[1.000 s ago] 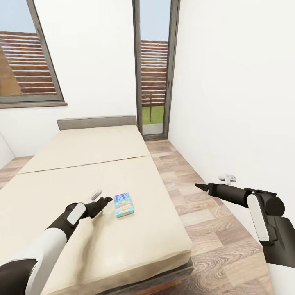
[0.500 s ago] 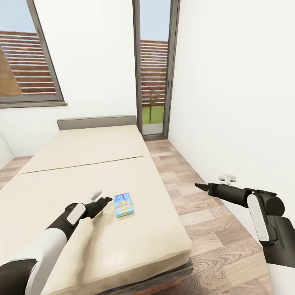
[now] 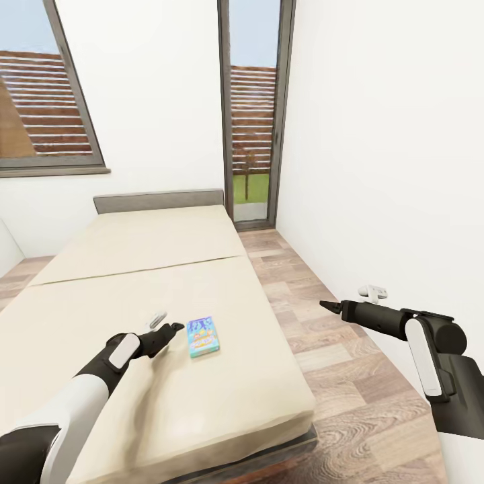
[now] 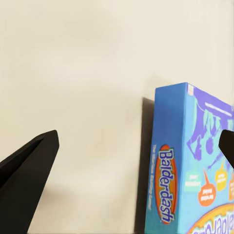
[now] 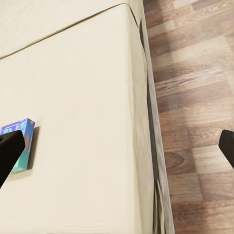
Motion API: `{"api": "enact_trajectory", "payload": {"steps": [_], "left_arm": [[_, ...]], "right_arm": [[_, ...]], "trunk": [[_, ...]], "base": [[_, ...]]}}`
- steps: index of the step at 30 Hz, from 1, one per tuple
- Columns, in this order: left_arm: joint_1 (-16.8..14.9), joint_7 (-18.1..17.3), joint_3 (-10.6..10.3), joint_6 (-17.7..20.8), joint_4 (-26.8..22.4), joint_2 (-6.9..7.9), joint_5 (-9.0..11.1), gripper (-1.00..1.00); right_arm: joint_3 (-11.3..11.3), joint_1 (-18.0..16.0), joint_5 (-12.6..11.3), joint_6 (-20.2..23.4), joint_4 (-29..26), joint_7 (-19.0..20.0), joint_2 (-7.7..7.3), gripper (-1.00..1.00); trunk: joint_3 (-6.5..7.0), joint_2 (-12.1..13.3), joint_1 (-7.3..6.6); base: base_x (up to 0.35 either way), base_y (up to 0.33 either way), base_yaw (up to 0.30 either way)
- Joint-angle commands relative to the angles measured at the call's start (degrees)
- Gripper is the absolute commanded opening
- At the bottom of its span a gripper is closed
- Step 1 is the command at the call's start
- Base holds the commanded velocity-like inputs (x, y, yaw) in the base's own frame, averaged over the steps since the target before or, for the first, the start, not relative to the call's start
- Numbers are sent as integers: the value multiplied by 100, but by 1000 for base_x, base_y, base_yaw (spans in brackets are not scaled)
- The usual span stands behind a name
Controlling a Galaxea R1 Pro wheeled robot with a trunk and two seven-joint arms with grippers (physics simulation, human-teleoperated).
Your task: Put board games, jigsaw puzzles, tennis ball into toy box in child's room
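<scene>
A blue board game (image 3: 203,336) with "Balderdash" lettering lies flat on the beige bed (image 3: 154,249), near its right side. My left gripper (image 3: 168,323) hovers just left of the box, low over the mattress, and is open. In the left wrist view its black fingers stand wide apart, and the board game (image 4: 187,165) lies just ahead of the left gripper (image 4: 139,141), nearer one finger. My right gripper (image 3: 329,307) is open over the floor to the right of the bed. In the right wrist view the right gripper (image 5: 122,139) looks down on the bed (image 5: 83,97) edge, with the board game (image 5: 27,141) far to one side.
A wood-plank floor (image 3: 336,349) runs along the bed's right side up to a white wall (image 3: 390,168). A tall grey-framed window (image 3: 252,114) stands at the back, and a wide window (image 3: 40,101) at the left. A grey headboard (image 3: 158,200) closes the bed's far end.
</scene>
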Motion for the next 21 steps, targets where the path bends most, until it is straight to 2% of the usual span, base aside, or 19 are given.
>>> {"api": "enact_trajectory", "payload": {"steps": [1, 9, 21], "left_arm": [[1, -16, 22, 34, 1, -1, -26, 100], [8, -33, 2, -25, -2, -5, -33, 100], [10, -28, -4, -112, 1, -9, -31, 100]], "right_arm": [[-7, -5, 34, 24, -2, 48, 1, 100], [-7, -5, 35, 24, -2, 48, 0, 100], [-7, -5, 36, 24, -2, 48, 2, 100]], "trunk": [[-6, -2, 0], [-6, -2, 0], [-6, -2, 0]], "base": [[115, 0, 0], [139, 0, 0], [34, 0, 0]]}}
